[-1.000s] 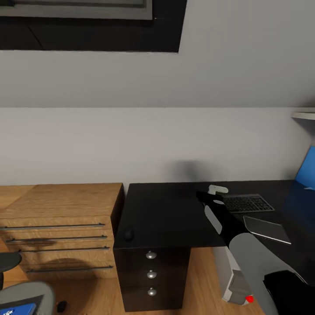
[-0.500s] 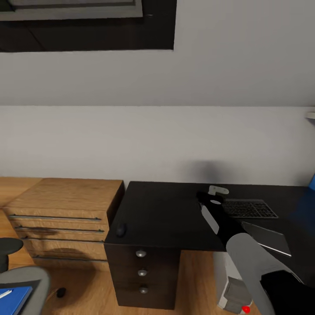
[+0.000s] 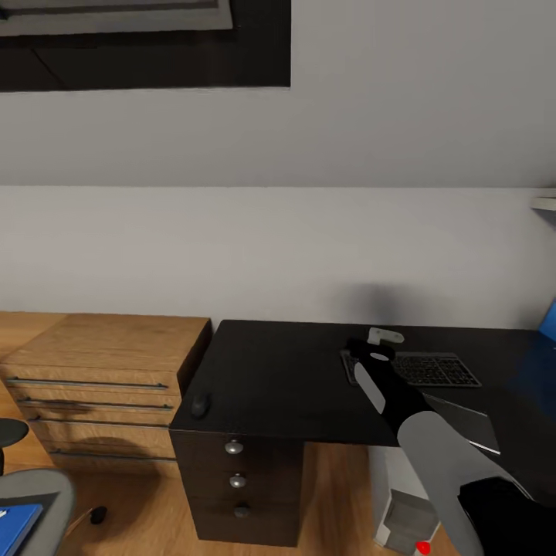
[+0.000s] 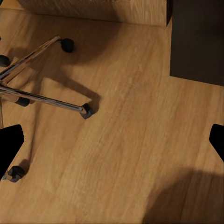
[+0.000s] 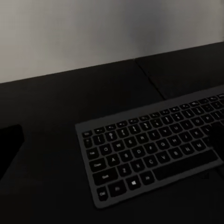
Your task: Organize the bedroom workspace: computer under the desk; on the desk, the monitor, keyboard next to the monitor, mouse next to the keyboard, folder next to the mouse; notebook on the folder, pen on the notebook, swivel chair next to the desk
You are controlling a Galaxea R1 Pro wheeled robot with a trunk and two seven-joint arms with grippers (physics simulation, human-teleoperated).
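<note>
The glossy black desk (image 3: 286, 371) stands against the grey wall. On it lie the black mouse (image 3: 201, 403) near its left front corner, the slim keyboard (image 3: 436, 369) (image 5: 154, 156), and a thin grey-covered notebook (image 3: 467, 421) by the front edge. My right gripper (image 3: 384, 340) (image 5: 114, 142) hangs open just above the keyboard's left part. The grey computer (image 3: 401, 517) sits on the floor under the desk. The swivel chair (image 3: 42, 494) with the blue folder (image 3: 15, 525) is at the lower left. My left gripper (image 4: 112, 140) is open over the floor beside the chair's chrome base (image 4: 42, 95). The pen is out of view.
A low light-wood drawer unit (image 3: 100, 371) adjoins the desk's left side. The desk's drawers (image 3: 235, 479) have round silver knobs. The monitor's blue screen shows at the far right, and a dark skylight (image 3: 147, 42) is overhead.
The camera has moved, so the desk and mouse sit further left in the picture. My right gripper now stands over the keyboard's left end rather than just left of it.
</note>
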